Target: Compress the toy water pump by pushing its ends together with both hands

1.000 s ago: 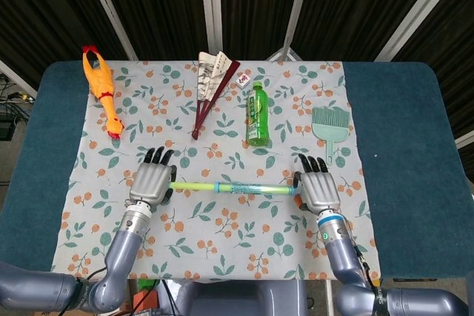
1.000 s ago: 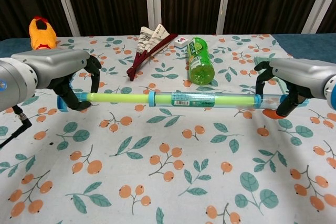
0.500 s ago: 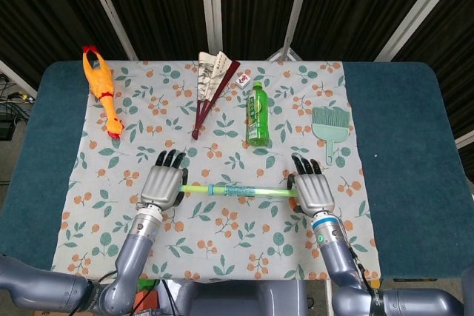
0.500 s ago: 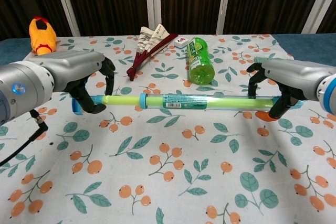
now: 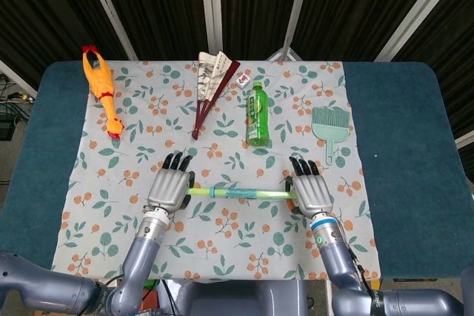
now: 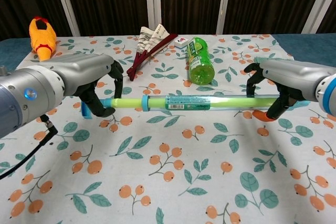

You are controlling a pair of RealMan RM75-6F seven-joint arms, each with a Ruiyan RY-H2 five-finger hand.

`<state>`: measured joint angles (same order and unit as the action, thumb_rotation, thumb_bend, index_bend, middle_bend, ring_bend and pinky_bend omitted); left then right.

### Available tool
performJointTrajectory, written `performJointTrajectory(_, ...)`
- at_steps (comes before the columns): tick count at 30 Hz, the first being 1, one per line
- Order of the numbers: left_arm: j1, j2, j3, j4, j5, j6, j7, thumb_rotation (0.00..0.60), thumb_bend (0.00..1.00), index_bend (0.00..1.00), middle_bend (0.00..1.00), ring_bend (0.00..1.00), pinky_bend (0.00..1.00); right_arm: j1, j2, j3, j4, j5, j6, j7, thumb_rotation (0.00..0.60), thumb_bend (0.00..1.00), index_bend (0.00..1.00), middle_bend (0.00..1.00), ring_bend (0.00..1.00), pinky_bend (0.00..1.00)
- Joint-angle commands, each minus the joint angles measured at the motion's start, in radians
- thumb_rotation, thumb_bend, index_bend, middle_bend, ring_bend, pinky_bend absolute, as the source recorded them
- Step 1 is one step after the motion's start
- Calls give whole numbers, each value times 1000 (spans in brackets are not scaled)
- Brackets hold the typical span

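The toy water pump (image 5: 238, 193) (image 6: 189, 102) is a clear tube with a yellow-green rod and a blue collar, held level above the floral cloth between both hands. My left hand (image 5: 168, 189) (image 6: 92, 82) grips the rod end, fingers curled round its blue handle. My right hand (image 5: 312, 193) (image 6: 278, 85) holds the tube end, where my thumb's orange tip shows beneath the fingers. Only a short length of rod shows between the left hand and the collar.
A green bottle (image 5: 256, 114) lies behind the pump. A folded fan (image 5: 208, 86) and a rubber chicken (image 5: 104, 92) lie at the back left, a teal brush (image 5: 330, 126) at the right. The floral cloth (image 5: 222, 242) covers a blue table (image 5: 400, 146).
My left hand has moved right and my right hand slightly left. The rod has slid into the tube, so the pump is shorter than a second ago.
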<state>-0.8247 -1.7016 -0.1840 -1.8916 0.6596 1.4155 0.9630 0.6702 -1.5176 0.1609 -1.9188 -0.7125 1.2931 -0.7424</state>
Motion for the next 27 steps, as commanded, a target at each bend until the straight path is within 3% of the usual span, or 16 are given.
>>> performJointTrajectory(1,1,-1,0,0,-1,2,0,600,484,605,87,0,20,0,2,0,-3,-2,0,2,600,419,670,71,0,0)
performJointTrajectory(3,2,0,0,-2,-2,2,1,600,480,574,78,0,20,0,4,-2,-5,-2,0,2,600,419,648,71,0,0)
performJointTrajectory(5,4,4,1,-6,-3,2,2,600,458,517,56,0,20,1,9,-6,-8,-1,-3,-2,600,418,522,62,0,0)
performJointTrajectory(9,10,26,8,-27,-4,-4,-1,600,356,383,4,0,18,-1,25,-15,-14,-5,-18,6,600,418,115,2,0,0)
performJointTrajectory(11,16,42,14,-39,0,-6,-5,600,319,319,0,0,14,-2,34,-19,-13,-7,-23,9,600,418,13,0,0,0)
performJointTrajectory(16,36,95,36,-67,23,-14,-25,600,272,148,0,0,2,-6,53,-24,-11,1,-26,13,600,419,0,0,0,0)
performJointTrajectory(20,70,167,37,-113,41,-17,-89,600,272,129,0,0,0,-19,83,-36,-11,-8,-9,14,600,420,0,0,0,0)
performJointTrajectory(27,179,387,117,-200,214,-79,-307,600,272,129,0,0,0,-95,204,-80,-45,-95,-8,128,600,422,0,0,0,0)
